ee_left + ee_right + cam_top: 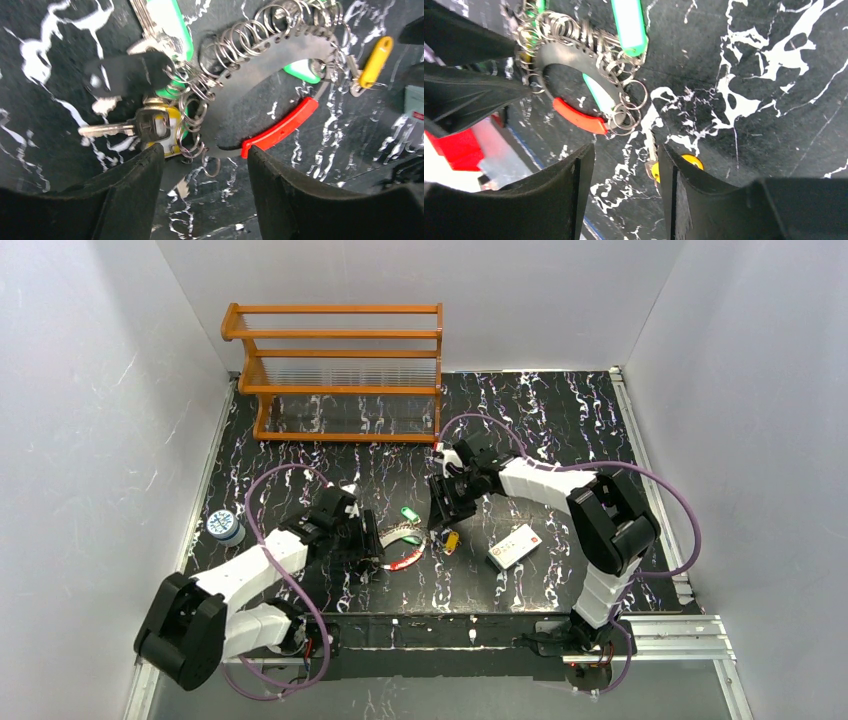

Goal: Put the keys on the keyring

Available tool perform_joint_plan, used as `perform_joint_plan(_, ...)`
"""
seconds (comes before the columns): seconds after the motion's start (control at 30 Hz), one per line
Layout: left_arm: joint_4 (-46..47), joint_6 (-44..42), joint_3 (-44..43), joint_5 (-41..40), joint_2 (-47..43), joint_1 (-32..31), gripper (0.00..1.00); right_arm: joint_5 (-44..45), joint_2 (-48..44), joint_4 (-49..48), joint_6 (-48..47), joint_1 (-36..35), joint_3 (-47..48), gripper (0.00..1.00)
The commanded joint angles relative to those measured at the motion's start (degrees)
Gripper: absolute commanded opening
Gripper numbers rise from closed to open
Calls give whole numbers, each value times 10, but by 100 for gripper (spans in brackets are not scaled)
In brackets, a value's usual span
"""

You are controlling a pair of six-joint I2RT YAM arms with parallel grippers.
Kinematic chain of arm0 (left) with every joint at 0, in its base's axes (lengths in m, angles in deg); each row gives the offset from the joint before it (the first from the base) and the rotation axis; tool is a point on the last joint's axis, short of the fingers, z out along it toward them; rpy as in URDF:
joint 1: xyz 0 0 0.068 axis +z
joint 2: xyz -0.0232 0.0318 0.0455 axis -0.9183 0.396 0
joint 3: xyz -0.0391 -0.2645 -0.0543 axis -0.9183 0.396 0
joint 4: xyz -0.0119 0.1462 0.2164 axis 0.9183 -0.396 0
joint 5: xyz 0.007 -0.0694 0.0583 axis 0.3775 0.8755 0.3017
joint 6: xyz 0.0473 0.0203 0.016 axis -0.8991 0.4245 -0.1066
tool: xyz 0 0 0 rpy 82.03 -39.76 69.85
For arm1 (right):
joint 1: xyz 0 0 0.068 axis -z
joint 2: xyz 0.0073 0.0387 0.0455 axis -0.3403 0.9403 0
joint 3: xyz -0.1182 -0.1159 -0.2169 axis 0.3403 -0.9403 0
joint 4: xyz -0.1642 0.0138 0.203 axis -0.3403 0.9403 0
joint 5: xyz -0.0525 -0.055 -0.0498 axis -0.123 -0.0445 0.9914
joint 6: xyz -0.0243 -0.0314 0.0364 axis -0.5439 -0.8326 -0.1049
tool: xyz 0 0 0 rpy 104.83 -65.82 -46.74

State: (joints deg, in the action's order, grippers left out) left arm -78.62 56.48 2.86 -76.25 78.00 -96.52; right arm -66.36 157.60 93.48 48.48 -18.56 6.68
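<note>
Keyring (270, 62) lying flat, yellow key (376, 61) beside

Keyring (404, 561) left of card (513, 545)

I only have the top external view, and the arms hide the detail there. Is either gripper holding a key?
Observer: No. The left gripper is open, nothing between its fingers; the red section of the keyring lies just ahead.
Operator: And the right?
Observer: The right gripper is open too; a yellow-headed key lies on the table, partly hidden behind one finger.
Operator: Any key by the ring?
Observer: A silver key lies against its small split rings; whether it is threaded on, I cannot tell.
</note>
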Motion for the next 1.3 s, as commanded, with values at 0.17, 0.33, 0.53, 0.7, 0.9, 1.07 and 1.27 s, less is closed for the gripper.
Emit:
perform_joint_plan(0.17, 36, 216, 78, -10, -71, -52, 59, 141, 10, 64, -84, -86, 62, 57)
perform_joint_plan(0.33, 37, 248, 95, -21, -74, -68, 56, 197, 25, 70, -99, -118, 80, 55)
perform_joint_plan(0.53, 13, 250, 96, -48, -86, -79, 56, 261, 42, 81, -114, -140, 89, 49)
perform_joint_plan(0.7, -13, 236, 89, -65, -78, -79, 56, 321, 45, 89, -127, -154, 93, 40)
perform_joint_plan(0.9, -32, 219, 77, -98, -61, -79, 55, 344, 36, 96, -136, -159, 101, 12)
perform_joint_plan(1.07, -69, 187, 41, -137, -35, -79, 55, 324, 25, 106, -137, -159, 109, 1)
perform_joint_plan(1.27, -138, 131, -32, -207, 5, -79, 55, 263, 10, 112, -123, -159, 119, 1)
